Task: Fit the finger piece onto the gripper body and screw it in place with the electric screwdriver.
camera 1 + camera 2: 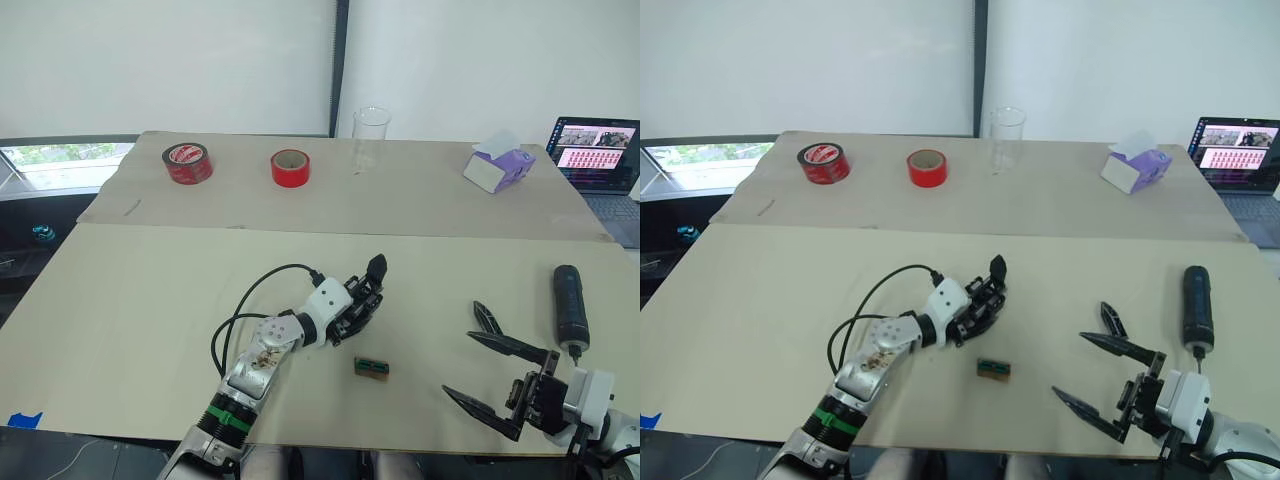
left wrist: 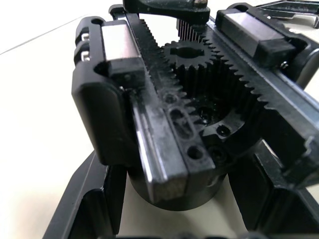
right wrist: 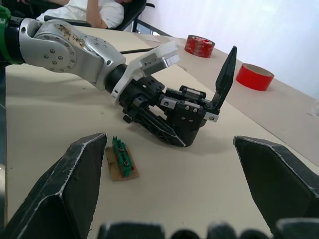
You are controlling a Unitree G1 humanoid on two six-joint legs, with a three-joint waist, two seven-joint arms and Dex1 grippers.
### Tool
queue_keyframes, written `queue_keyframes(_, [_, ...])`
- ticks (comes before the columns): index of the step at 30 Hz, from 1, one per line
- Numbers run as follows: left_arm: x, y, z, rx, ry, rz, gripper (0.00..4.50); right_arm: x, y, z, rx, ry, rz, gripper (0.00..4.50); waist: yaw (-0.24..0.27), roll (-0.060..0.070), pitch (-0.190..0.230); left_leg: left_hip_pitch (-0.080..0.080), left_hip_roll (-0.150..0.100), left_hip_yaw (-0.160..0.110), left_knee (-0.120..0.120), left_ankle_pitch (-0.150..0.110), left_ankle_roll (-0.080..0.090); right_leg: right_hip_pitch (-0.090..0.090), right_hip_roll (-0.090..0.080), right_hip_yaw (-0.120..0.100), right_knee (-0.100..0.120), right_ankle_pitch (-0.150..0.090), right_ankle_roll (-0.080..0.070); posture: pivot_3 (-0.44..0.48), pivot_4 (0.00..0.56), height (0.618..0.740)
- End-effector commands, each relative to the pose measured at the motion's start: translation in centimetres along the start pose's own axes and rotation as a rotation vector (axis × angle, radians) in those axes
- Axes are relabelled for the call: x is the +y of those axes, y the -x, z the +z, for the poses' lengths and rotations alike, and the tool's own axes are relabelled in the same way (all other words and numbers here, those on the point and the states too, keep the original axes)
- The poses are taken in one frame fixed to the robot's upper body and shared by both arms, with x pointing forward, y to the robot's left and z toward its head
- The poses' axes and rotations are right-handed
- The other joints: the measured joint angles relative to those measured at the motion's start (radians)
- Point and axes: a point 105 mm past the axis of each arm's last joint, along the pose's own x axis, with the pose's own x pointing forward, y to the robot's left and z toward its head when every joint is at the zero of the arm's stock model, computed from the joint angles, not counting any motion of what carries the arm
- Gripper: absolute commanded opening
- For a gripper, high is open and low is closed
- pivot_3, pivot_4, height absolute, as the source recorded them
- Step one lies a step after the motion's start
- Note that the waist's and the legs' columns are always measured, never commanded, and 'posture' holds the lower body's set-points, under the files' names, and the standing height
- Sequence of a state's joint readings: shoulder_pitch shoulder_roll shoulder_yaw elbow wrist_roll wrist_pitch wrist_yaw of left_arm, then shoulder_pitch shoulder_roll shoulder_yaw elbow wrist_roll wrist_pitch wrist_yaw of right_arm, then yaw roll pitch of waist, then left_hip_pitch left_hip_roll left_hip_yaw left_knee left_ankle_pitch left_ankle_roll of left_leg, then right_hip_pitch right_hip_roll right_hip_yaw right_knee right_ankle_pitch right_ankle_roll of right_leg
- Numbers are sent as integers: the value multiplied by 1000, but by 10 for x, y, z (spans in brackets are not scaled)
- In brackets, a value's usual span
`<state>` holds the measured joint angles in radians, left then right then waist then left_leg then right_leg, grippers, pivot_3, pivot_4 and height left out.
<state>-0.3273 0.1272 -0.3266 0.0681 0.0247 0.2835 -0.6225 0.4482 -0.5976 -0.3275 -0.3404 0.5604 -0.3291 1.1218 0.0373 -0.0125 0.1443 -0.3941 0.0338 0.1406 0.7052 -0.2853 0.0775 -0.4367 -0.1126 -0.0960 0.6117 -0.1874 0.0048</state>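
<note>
Pale beige counter (image 1: 130, 300) w/ a seam across it, far half a shade darker, white wall behind, dark window strip off to the robot's left. Along the far side: dark red tape roll (image 1: 187, 163), brighter red tape roll (image 1: 291, 168), clear glass (image 1: 371, 135), a white-and-purple box (image 1: 498, 166), and a laptop (image 1: 600, 150) w/ its screen lit at the far right corner. Left gripper (image 1: 352, 312) sits mid-counter, low on the surface, its jaws clamped around the gripper body (image 3: 187, 117); the body's one black pointed finger (image 3: 225, 77) sticks up and away from the robot. Left wrist view is right on top of it: gear teeth and toothed racks of the body btwn the black fingers (image 2: 94, 199), which press in on both sides. Small green-brown block (image 1: 371, 368) lies flat just beside that gripper, on the near side, not touching. Right gripper (image 1: 483, 375) hovers over the near right part of the counter, jaws spread wide, nothing btwn them. Electric screwdriver (image 1: 571, 305) lies on the counter just beyond the right gripper, bit end toward the robot, rounded end away, apart from the jaws. Finger piece: can't pick it out anywhere.
</note>
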Motion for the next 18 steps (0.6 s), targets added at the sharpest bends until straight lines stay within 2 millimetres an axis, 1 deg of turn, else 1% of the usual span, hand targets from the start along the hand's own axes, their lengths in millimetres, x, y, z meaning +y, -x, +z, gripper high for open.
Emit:
queue_keyframes(1, [4,9,2,-18,20,-26,4193,-1,1,6,-12,9,1,4500,0,0,0,0,0,0,0,0,0,0,0,0,0,0,0,0,150,740])
queue_keyframes(2, [6,12,2,-21,25,-50,4454,-1,1,6,-11,8,0,4500,0,0,0,0,0,0,0,0,0,0,0,0,0,0,0,0,150,740])
queue_keyframes(7, [23,25,3,-19,-15,-188,4454,-3,3,8,-5,11,-19,4500,0,1,-1,1,0,0,0,0,-1,0,0,0,1,-3,0,0,150,740])
queue_keyframes(10, [27,28,5,-26,-25,-314,4454,-6,5,10,-9,17,-57,4500,2,1,-1,1,0,0,0,0,0,0,0,0,0,-2,1,0,150,740])
queue_keyframes(12, [29,26,6,-41,-54,-394,4454,-4,7,11,-7,8,-69,4500,5,1,-1,0,-1,1,0,0,0,0,0,-1,0,-1,0,0,150,740])
queue_keyframes(14, [25,23,6,-47,-94,-487,4454,1,8,10,-2,-2,-68,4500,7,1,-1,0,-1,1,0,0,0,0,0,-1,0,0,0,0,150,740])
queue_keyframes(18, [22,9,10,-56,-133,-567,4454,5,9,12,-4,-14,-86,4500,3,1,0,-1,-1,1,1,0,0,0,0,-1,-1,0,0,0,150,740])
